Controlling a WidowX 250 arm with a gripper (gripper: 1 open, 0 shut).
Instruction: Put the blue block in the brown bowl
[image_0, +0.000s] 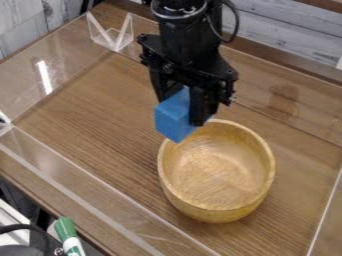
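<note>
One blue block (174, 120), clamped in closed hand (187, 108), hung clear of the desk (80, 120); brown bowl (217, 170) lay just beyond, toward four o'clock, its rim beneath the block.

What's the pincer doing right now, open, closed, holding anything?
Pincer: closed on the blue block, held in the air at the far-left rim of the brown bowl.
</note>
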